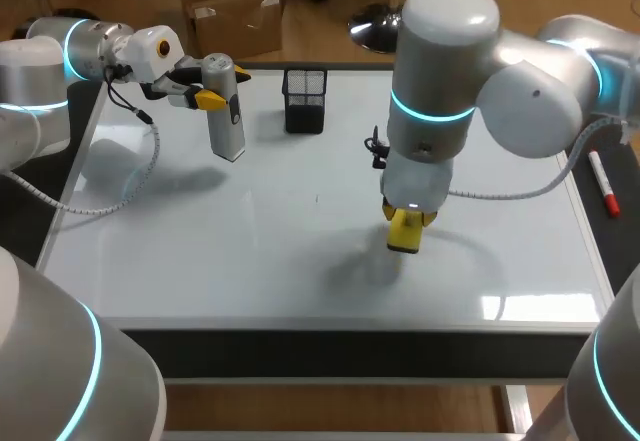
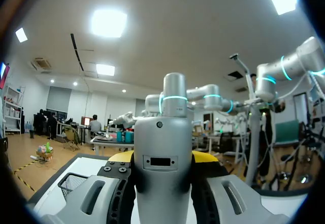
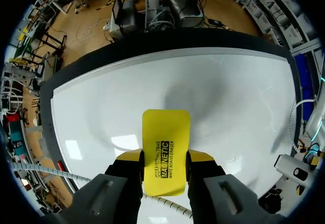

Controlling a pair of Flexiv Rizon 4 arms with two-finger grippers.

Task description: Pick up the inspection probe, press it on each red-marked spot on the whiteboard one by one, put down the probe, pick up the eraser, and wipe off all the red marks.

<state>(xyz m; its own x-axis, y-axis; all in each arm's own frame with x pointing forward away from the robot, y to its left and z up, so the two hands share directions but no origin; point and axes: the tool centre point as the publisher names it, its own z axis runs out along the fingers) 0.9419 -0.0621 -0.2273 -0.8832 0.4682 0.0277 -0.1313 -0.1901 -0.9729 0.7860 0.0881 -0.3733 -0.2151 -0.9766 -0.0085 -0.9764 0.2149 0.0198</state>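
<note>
Right gripper (image 1: 404, 219), near the frame's centre, is clamped on the yellow eraser (image 1: 404, 237), held over the whiteboard (image 1: 250, 251). Left gripper (image 1: 224, 88), at upper left, grips the grey probe (image 1: 228, 131) upright. This looks like the end of the wiping step. No red marks show from here, though faint ones may escape this view. Next, the eraser needs carrying away and putting down.
</note>
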